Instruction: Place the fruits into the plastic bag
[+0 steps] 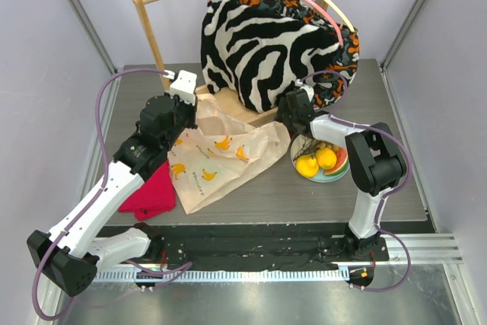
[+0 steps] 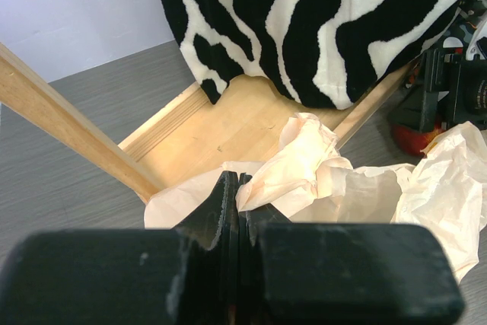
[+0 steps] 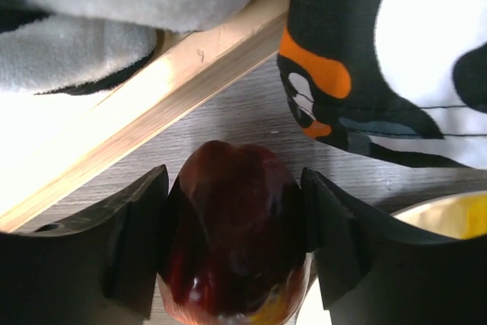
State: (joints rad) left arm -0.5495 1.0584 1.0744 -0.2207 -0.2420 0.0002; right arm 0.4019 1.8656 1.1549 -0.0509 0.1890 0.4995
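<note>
The left gripper (image 2: 237, 188) pinches the plastic bag (image 2: 304, 180) tight; only its own camera shows that. The right gripper (image 3: 236, 180) hugs the dark red apple (image 3: 236, 241), hidden from above, at the plate's (image 1: 337, 176) eleven o'clock.

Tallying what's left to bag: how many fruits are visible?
At least 4: two yellow ones side by side and a watermelon slice on the plate, and a dark red apple between the right gripper's fingers. More may hide under the right arm.
</note>
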